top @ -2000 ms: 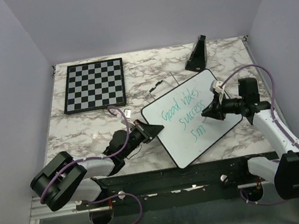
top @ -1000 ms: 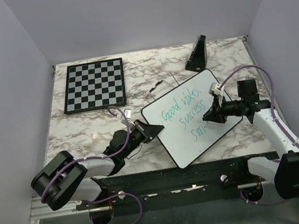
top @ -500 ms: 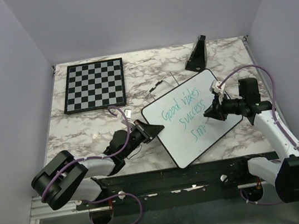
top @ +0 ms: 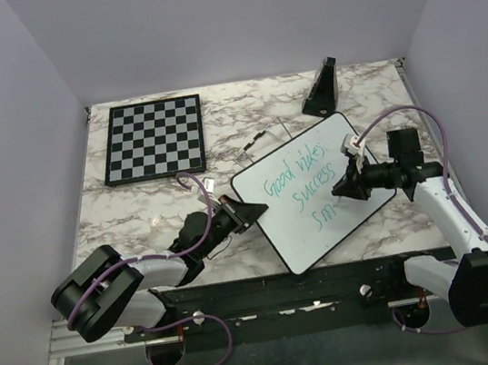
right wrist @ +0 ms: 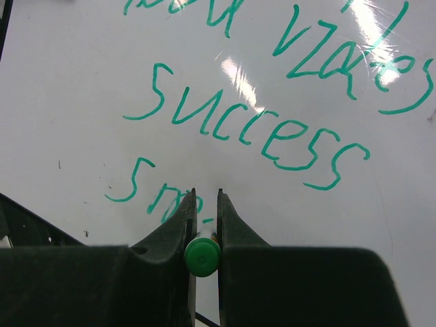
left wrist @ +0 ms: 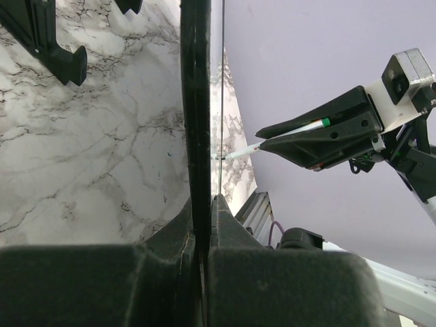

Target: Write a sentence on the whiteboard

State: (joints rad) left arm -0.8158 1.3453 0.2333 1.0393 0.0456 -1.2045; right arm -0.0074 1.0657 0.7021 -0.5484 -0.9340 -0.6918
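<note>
Right gripper (top: 338, 190) shifted slightly left since half a second ago, marker tip now at end of third line. Jaws clamped on marker (right wrist: 202, 257), green cap showing between fingers. Left gripper (top: 247, 212) pinched tight on left rim of whiteboard (top: 325, 230). Board held angled above marble table (top: 139, 218), centre-right. Sentence (top: 303, 187) in teal: "Good vibes", "Success", then unfinished "Sm". Farther back: chessboard (top: 153, 138) at far left, black stand (top: 322, 88) beyond board's far corner.
</note>
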